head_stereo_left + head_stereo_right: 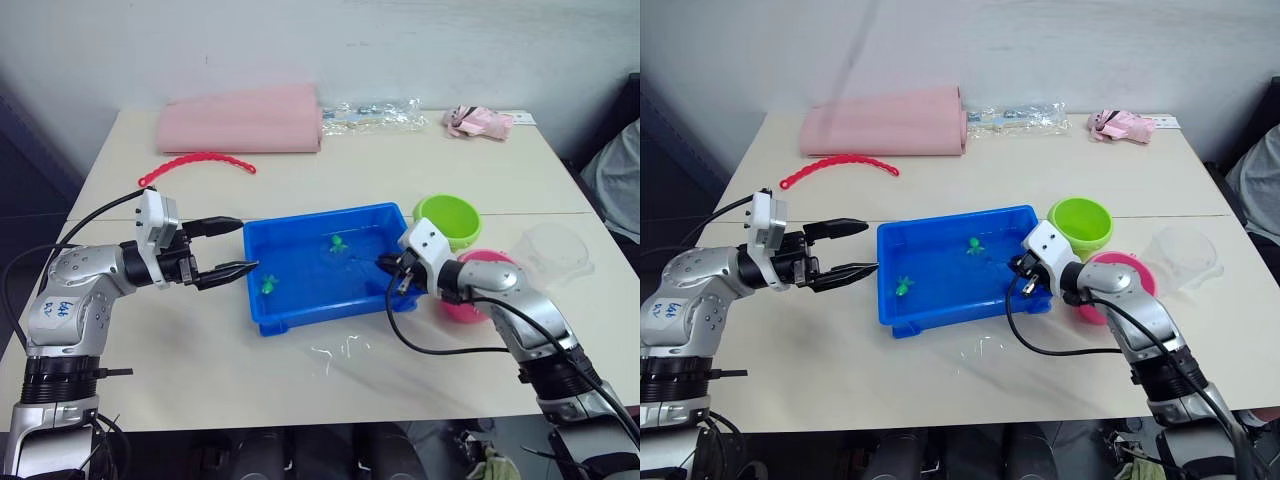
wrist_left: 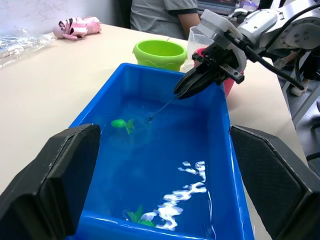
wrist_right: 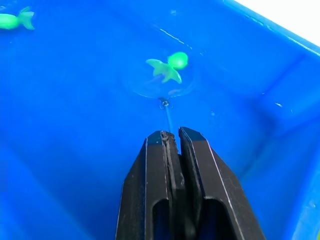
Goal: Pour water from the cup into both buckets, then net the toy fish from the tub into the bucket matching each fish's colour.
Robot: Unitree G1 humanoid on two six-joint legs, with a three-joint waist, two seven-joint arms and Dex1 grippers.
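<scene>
Right wrist view showed the right hand [image 3: 170,137] clamped on the net [image 3: 167,82] handle, hoop under a green fish [image 3: 170,65] mid-tub [image 1: 262,305]; the light, slippery fish likely needs scooping. Left hand [image 1: 232,247] gaped at the tub's left edge.

Net [image 3: 161,89] under green fish [image 3: 168,65] in tub [image 1: 262,240]

Lighting: bright, even, soft shadows. Glare: white glints on water in tub [image 2: 226,150] (left wrist view). Near fingers [image 2: 52,185] blurred.
</scene>
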